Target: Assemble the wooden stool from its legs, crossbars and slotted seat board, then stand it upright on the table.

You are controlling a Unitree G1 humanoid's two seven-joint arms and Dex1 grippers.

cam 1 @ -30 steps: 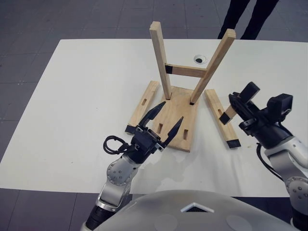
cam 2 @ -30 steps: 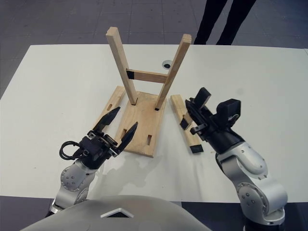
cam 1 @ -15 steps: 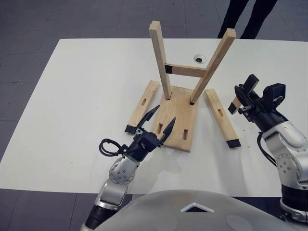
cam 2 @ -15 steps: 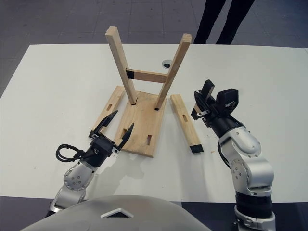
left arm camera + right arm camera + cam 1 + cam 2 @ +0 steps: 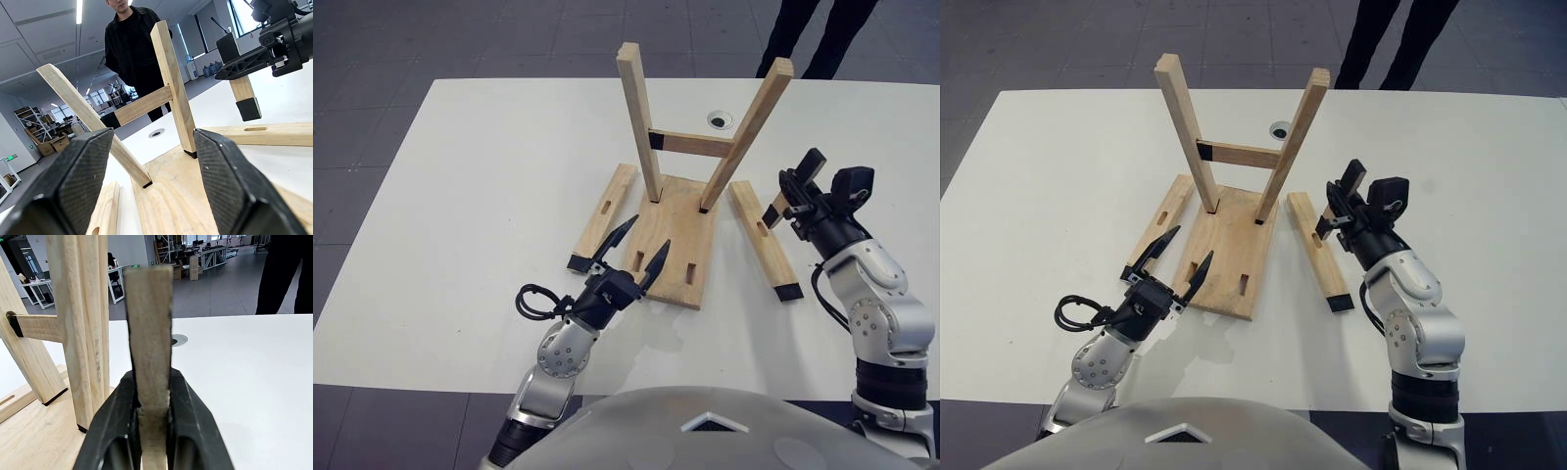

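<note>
The slotted seat board (image 5: 674,257) lies flat on the white table. Two legs (image 5: 638,117) stand upright in its far slots, joined by a crossbar (image 5: 693,144). One loose leg (image 5: 604,213) lies left of the board, another (image 5: 762,238) right of it. My right gripper (image 5: 795,194) is shut on a short black-tipped crossbar (image 5: 774,209), held in the air above the right loose leg, beside the upright frame; the crossbar (image 5: 148,323) stands between the fingers (image 5: 116,416). My left gripper (image 5: 646,237) hovers open over the board's near half, nothing between its pads (image 5: 78,181).
A round cable hole (image 5: 721,119) sits in the table behind the frame. Bare table surface (image 5: 460,196) stretches to the left and along the front edge. The table stretches well to the right of my right arm.
My right gripper has carried the crossbar down and forward. My left gripper sank slightly and turned.
</note>
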